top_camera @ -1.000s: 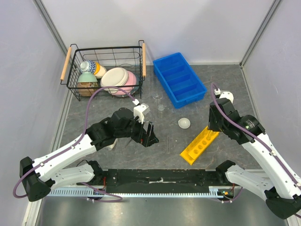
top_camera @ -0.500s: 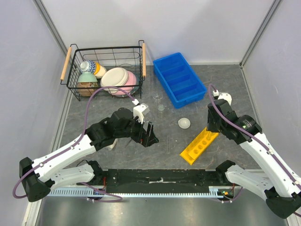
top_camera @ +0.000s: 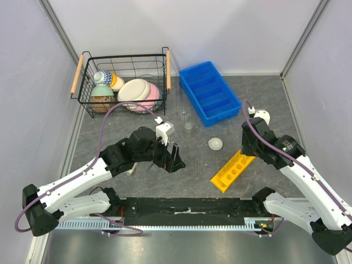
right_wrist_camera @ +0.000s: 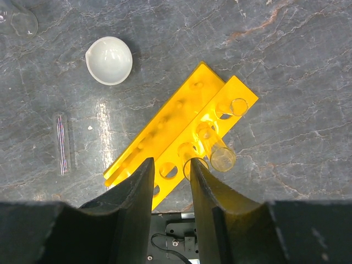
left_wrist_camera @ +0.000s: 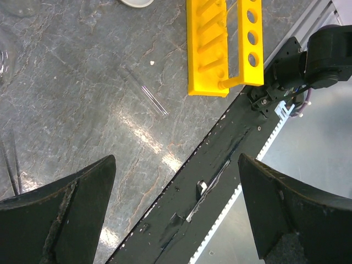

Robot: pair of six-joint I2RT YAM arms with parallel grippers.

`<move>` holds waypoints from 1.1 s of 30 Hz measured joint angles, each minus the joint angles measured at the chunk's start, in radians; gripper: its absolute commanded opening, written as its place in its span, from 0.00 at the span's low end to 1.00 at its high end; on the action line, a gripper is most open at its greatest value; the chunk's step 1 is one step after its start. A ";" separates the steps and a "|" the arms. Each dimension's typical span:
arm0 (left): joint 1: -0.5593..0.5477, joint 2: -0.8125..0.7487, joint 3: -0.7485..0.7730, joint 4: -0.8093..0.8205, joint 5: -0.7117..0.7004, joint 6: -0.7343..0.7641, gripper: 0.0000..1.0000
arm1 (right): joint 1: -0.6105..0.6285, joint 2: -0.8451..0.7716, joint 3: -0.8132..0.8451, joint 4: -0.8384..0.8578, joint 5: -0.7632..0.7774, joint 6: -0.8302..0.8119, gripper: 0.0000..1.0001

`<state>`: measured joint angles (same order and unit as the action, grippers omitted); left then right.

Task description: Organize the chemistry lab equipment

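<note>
The yellow rack (top_camera: 234, 169) lies flat on the table at front right. In the right wrist view, the rack (right_wrist_camera: 165, 132) holds three clear tubes (right_wrist_camera: 222, 156). My right gripper (right_wrist_camera: 171, 165) hovers over the rack. Its jaws are narrowly parted with nothing between them, and one tube rim is beside the right finger (right_wrist_camera: 212, 192). The white domed dish (top_camera: 215, 144) sits left of the rack. A thin glass tube (top_camera: 196, 169) lies on the table. My left gripper (top_camera: 176, 158) is wide open and empty, left of that tube (left_wrist_camera: 146, 91). Small glass vessels (top_camera: 183, 114) stand near the blue bin.
A blue compartment bin (top_camera: 210, 92) sits at the back centre. A wire basket (top_camera: 124, 82) with ceramic bowls and cups is at the back left. Thin glass rods (left_wrist_camera: 11, 159) lie by my left gripper. A black rail (top_camera: 187, 209) runs along the near edge.
My right arm has shifted slightly left and nearer over the rack. My left gripper has barely moved.
</note>
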<state>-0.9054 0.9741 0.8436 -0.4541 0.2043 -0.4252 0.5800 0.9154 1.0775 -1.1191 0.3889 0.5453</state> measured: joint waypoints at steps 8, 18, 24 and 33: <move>0.000 -0.008 0.000 0.001 0.007 0.000 0.98 | 0.011 -0.015 0.000 -0.014 -0.002 0.015 0.40; 0.000 -0.009 -0.006 0.006 0.008 0.000 0.98 | 0.025 -0.029 0.000 -0.026 -0.010 0.031 0.39; 0.000 -0.012 -0.007 0.007 0.008 0.000 0.98 | 0.031 -0.036 0.000 -0.035 -0.010 0.036 0.39; 0.000 -0.012 -0.007 0.007 0.007 0.000 0.99 | 0.034 0.017 0.132 -0.071 0.001 0.025 0.39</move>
<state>-0.9054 0.9623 0.8364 -0.4473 0.2111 -0.4252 0.6136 0.9325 1.2091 -1.1900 0.3901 0.5701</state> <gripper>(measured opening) 0.989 0.389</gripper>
